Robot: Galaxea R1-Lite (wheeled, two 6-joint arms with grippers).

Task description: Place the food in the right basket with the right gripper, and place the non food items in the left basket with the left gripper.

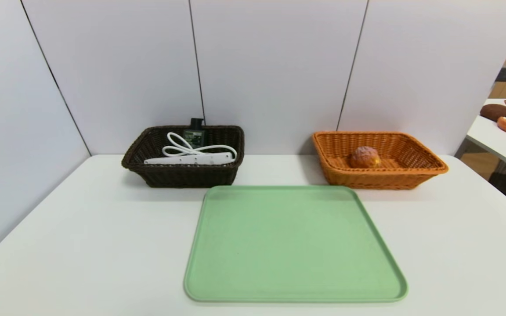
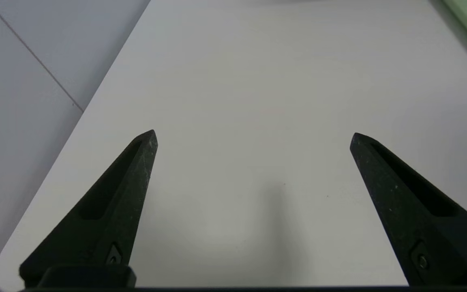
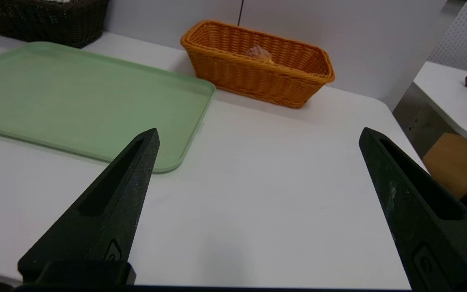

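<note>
The food, a round pinkish-brown bun (image 1: 365, 157), lies inside the orange right basket (image 1: 415, 173) at the back right; its top also shows over the rim (image 3: 259, 52) of that basket (image 3: 258, 79). The dark brown left basket (image 1: 182, 175) at the back left holds the white power strip (image 1: 189, 159) with its coiled cord and the black pump bottle (image 1: 195, 131). Neither arm shows in the head view. My left gripper (image 2: 253, 136) hangs open over bare table near the left edge. My right gripper (image 3: 259, 133) is open over bare table, in front of the orange basket.
A pale green tray (image 1: 294, 298) with nothing on it lies in the middle of the white table (image 1: 81, 245). Grey wall panels close off the back and left. A second table (image 1: 499, 145) with other food items stands at the far right.
</note>
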